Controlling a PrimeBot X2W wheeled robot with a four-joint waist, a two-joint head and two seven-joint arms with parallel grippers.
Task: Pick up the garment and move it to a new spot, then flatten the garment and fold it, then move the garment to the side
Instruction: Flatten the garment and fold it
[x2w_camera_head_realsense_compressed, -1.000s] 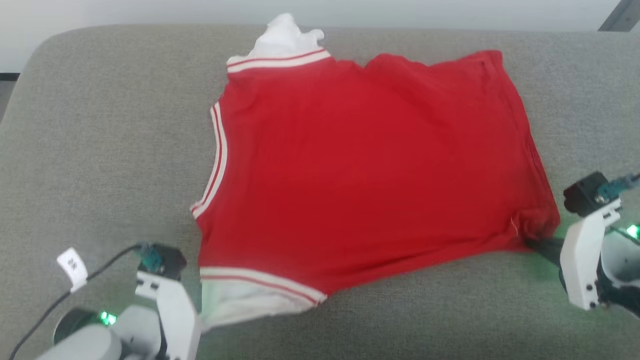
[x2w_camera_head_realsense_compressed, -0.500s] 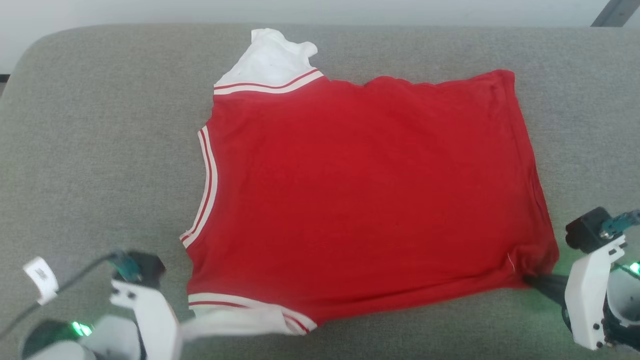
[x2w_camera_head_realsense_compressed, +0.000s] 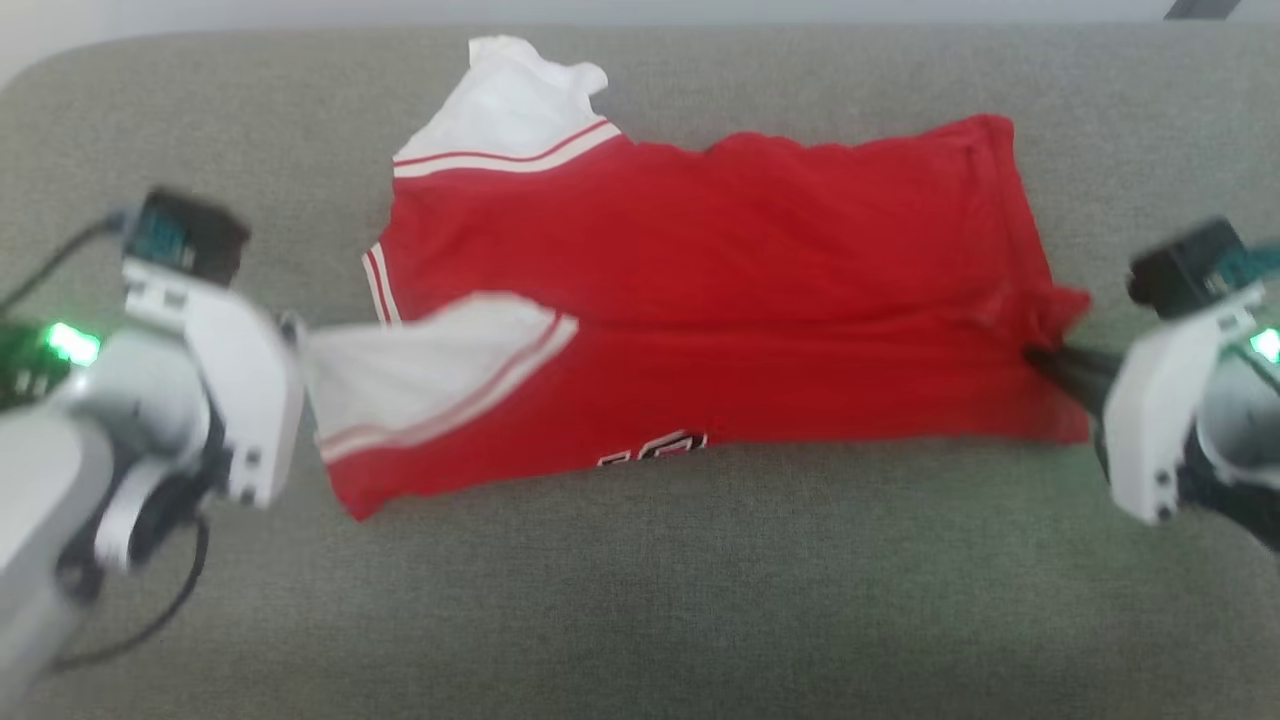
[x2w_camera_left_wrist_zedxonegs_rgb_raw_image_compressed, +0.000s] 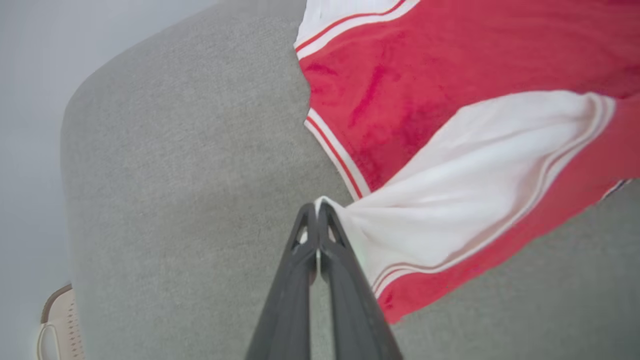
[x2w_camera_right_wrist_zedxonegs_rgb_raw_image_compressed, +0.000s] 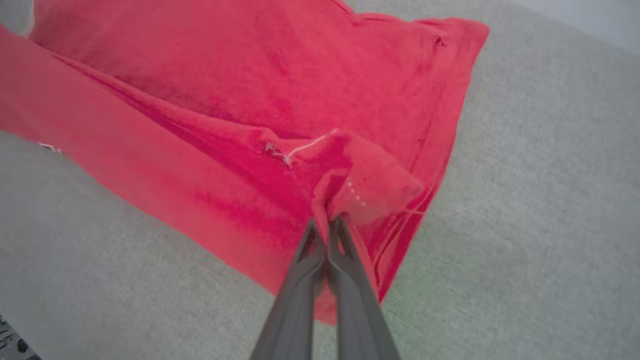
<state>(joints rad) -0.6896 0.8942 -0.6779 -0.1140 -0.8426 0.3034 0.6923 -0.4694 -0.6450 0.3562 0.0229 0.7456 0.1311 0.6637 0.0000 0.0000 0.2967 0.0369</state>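
Observation:
The garment (x2w_camera_head_realsense_compressed: 720, 260) is a red jersey with white sleeves and striped trim, spread on the grey cushion. Its near edge is lifted and carried over the back half, so a bit of the dark number (x2w_camera_head_realsense_compressed: 655, 450) shows at the fold. My left gripper (x2w_camera_left_wrist_zedxonegs_rgb_raw_image_compressed: 317, 209) is shut on the tip of the near white sleeve (x2w_camera_left_wrist_zedxonegs_rgb_raw_image_compressed: 450, 200), at the garment's left. At the garment's right, my right gripper (x2w_camera_right_wrist_zedxonegs_rgb_raw_image_compressed: 327, 220) is shut on the bunched red hem corner (x2w_camera_right_wrist_zedxonegs_rgb_raw_image_compressed: 370, 185); its dark fingers (x2w_camera_head_realsense_compressed: 1065, 368) reach in from the right in the head view.
The grey cushion (x2w_camera_head_realsense_compressed: 640, 600) carries everything, with open fabric in front of the garment. Its rounded left corner (x2w_camera_left_wrist_zedxonegs_rgb_raw_image_compressed: 85, 100) and the back edge lie close to the garment. The far white sleeve (x2w_camera_head_realsense_compressed: 510, 95) sticks out toward the back.
Both grippers have risen and moved away from me, carrying the near sleeve and hem corner over the body. The flat garment is now half folded, showing part of the number.

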